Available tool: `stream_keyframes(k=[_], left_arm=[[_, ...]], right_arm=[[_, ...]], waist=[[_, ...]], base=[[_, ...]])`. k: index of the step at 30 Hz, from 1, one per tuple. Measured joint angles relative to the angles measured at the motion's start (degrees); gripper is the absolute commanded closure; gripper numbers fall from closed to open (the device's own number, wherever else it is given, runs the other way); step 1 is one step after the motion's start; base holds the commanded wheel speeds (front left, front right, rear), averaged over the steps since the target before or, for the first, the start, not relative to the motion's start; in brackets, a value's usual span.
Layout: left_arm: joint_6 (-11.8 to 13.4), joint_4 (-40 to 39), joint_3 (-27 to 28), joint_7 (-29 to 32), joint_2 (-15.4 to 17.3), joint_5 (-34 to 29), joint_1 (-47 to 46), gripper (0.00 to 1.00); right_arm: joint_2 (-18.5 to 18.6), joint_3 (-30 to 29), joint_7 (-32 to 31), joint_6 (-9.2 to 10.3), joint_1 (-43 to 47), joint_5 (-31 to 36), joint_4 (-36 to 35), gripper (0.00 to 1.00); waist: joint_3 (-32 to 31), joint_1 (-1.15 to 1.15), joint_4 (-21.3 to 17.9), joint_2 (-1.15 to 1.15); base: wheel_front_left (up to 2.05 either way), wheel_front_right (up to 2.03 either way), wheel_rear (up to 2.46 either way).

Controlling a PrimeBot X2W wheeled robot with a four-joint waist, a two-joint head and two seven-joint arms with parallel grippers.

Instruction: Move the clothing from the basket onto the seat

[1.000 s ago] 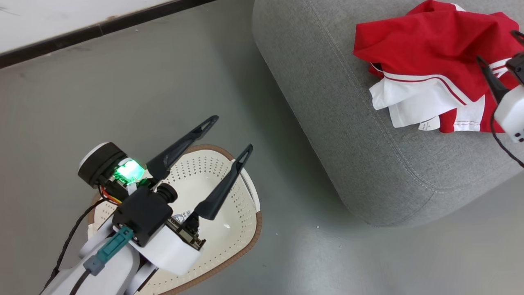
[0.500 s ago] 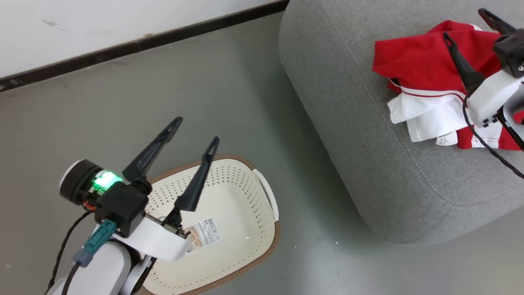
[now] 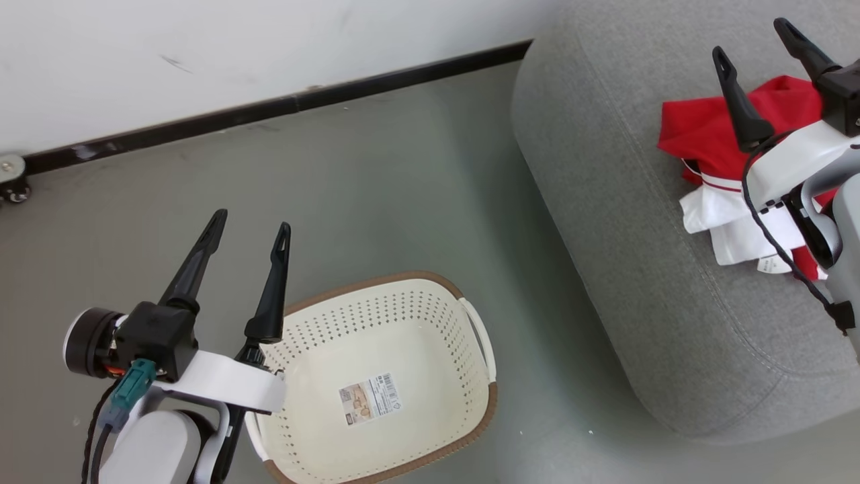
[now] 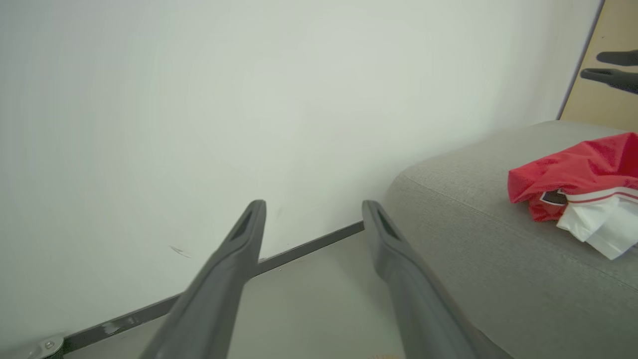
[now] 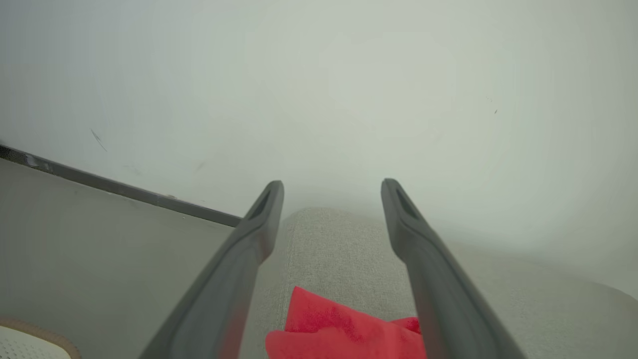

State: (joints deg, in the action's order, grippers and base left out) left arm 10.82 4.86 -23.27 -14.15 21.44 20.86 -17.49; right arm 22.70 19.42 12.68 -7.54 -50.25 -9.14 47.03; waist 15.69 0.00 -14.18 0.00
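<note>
Clothing (image 3: 699, 128) with white tag (image 3: 766, 265) on seat (image 3: 605, 202); barcoded sticker (image 3: 371, 399) inside basket (image 3: 403, 309)

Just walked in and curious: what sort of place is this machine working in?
Probably an indoor test room staged like a home: a grey upholstered seat with red clothing on it, a laundry basket on a bare grey floor, and a plain white wall.

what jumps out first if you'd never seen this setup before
The bright red and white clothing heaped on the grey seat at the right grabs the eye first, with the right gripper open over it. Next comes the cream basket on the floor at lower centre, bare but for a label sticker, the open left gripper beside its left rim.
</note>
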Motion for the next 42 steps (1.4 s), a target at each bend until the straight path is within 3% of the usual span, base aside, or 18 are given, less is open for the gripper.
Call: stream_keyframes(k=[7,20,42], left_arm=[[2.4,1.4,1.9,-0.1,-2.3,0.8,2.3,0.00],[4.2,2.6,2.6,-0.3,-4.6,1.3,5.9,0.00],[5.7,4.4,2.1,-0.3,-8.0,-0.8,8.4,0.00]], right_arm=[[-2.2,-6.4,1.0,0.00,3.1,-0.6,0.1,0.00],[-6.8,-13.5,1.5,0.00,11.2,0.0,-2.1,0.00],[-17.4,-17.0,1.6,0.01,29.3,4.2,-12.3,0.00]], waist=[[-2.3,0.00,2.5,0.00],[-6.6,0.00,6.3,0.00],[-13.2,0.00,11.8,0.00]], base=[[0.00,0.00,0.00],[0.00,0.00,0.00],[0.00,0.00,0.00]])
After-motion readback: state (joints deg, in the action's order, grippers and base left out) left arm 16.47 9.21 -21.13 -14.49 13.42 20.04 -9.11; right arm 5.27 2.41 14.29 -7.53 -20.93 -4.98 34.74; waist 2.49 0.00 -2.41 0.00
